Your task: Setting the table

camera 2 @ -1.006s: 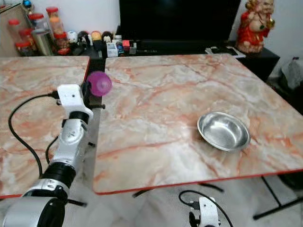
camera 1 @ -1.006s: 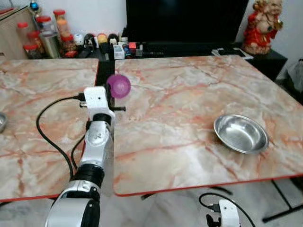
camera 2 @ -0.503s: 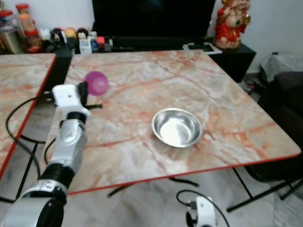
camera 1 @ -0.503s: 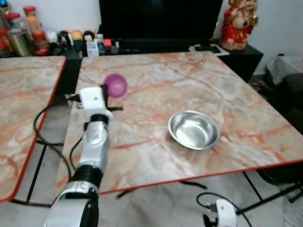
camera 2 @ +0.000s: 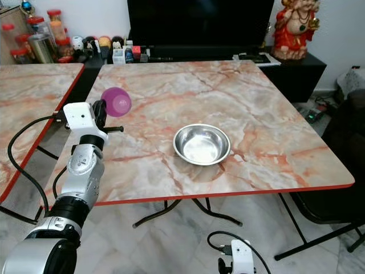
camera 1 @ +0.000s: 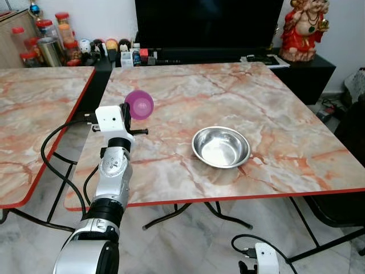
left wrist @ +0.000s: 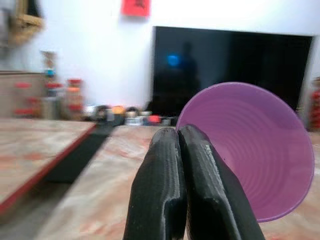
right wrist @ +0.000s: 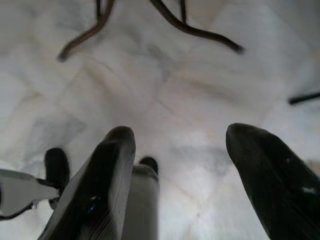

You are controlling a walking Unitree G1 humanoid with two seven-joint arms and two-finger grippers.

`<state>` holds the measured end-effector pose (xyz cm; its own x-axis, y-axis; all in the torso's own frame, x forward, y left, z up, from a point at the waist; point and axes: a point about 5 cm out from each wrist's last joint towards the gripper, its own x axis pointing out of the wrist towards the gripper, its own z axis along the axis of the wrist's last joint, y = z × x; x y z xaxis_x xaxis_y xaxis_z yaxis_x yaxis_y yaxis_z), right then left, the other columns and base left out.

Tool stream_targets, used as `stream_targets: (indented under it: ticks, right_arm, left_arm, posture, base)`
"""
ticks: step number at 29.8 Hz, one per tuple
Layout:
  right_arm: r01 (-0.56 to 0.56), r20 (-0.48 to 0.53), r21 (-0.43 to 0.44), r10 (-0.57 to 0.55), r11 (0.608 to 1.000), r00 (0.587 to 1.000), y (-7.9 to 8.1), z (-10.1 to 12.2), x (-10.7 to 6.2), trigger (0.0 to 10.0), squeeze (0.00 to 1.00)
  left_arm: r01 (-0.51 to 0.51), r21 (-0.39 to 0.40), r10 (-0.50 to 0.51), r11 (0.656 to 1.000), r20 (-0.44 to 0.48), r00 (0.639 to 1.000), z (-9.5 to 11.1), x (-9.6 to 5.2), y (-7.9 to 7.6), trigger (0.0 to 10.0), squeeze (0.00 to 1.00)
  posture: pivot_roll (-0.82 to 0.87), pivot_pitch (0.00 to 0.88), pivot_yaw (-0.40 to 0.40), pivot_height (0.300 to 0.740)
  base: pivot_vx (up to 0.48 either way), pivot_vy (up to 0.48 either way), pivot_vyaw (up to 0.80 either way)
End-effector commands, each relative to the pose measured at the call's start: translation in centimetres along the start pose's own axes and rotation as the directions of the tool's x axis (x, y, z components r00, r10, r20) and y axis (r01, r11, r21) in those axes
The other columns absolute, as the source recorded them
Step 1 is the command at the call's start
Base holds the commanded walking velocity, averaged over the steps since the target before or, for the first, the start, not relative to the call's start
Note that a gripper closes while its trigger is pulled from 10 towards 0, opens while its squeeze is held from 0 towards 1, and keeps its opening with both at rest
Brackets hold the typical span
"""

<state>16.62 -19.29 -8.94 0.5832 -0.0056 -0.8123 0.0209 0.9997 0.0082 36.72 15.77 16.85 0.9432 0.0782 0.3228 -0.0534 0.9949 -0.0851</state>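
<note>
My left gripper (camera 1: 132, 111) is shut on the rim of a purple plastic cup (camera 1: 140, 104), held above the left part of the marble table (camera 1: 274, 114). In the left wrist view the two black fingers (left wrist: 177, 185) pinch the cup (left wrist: 255, 150) by its edge, its mouth facing the camera. A steel bowl (camera 1: 221, 146) sits empty near the table's middle, to the right of the cup. My right arm hangs low by the floor; its gripper (right wrist: 192, 175) is open over pale floor tiles.
A second marble table (camera 1: 34, 108) stands to the left across a narrow gap. Behind are a dark TV (camera 1: 208, 23), jars and small items (camera 1: 57, 45) on a low cabinet, and a red figurine (camera 1: 305, 28). A dark seat (camera 1: 351, 165) is at the right.
The camera has shifted, so the whole table now sits further left and more squarely in view. The left gripper still holds the cup at the same height; the bowl has not moved on the table.
</note>
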Motion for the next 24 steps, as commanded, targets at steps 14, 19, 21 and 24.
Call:
stream_targets:
  ticks: [14,19,21,24]
  right_arm:
    - [0.035,0.026,-0.009,-0.035,0.999,0.999,-0.52,0.73,0.07,10.0,0.0]
    - [0.035,0.025,-0.011,-0.034,0.999,0.999,-0.49,0.73,0.08,10.0,0.0]
    - [0.035,0.025,-0.014,-0.035,0.999,0.999,-0.47,0.76,0.09,10.0,0.0]
    - [0.035,0.025,-0.014,-0.035,0.999,0.999,-0.48,0.77,0.09,10.0,0.0]
  left_arm:
    - [0.036,-0.061,-0.037,0.998,-0.026,0.999,0.19,0.57,-0.38,10.0,0.0]
    - [0.042,-0.104,-0.047,0.994,-0.045,0.998,-0.09,0.52,-0.49,10.0,0.0]
    - [0.051,-0.108,-0.057,0.993,-0.046,0.997,-0.12,0.5,-0.52,10.0,0.0]
    - [0.059,-0.125,-0.065,0.99,-0.045,0.997,-0.13,0.46,-0.59,10.0,0.0]
  posture:
    - [-0.05,0.0,-0.028,0.74]
    - [-0.05,0.0,-0.03,0.74]
    - [-0.05,0.0,-0.03,0.74]
    - [-0.05,0.0,-0.03,0.74]
  base:
    - [0.187,-0.272,0.43]
    - [0.0,0.0,0.0]
    - [0.0,0.0,0.0]
    - [0.0,0.0,0.0]
